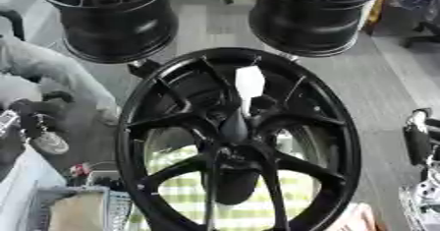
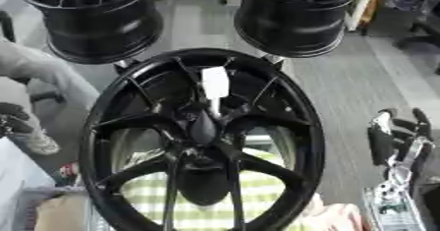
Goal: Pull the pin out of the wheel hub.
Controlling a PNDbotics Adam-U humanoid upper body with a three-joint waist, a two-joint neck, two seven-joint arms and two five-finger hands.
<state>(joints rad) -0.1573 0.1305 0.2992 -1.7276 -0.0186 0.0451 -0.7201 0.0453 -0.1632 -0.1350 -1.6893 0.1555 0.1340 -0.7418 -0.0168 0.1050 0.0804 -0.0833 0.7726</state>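
Note:
A large black wheel hub (image 1: 137,141) stands in front of me and fills the middle of both views. A white pin (image 1: 249,83) with a broad flat head sticks out above the hub's centre (image 1: 233,129), its thin shaft running down towards it. Neither hand touches the pin or the hub. My right hand (image 2: 397,139) rests at the right edge, fingers up and relaxed, holding nothing. A dark shape with silver parts at the left edge looks like my left hand (image 1: 30,117); its state is unclear.
Two more black wheels (image 1: 112,18) (image 1: 314,14) stand behind the hub. A green-and-white checked cloth (image 1: 185,183) shows through the spokes. A grey crate (image 1: 51,208) sits at lower left. A person's grey leg and shoe (image 1: 47,144) are at the left.

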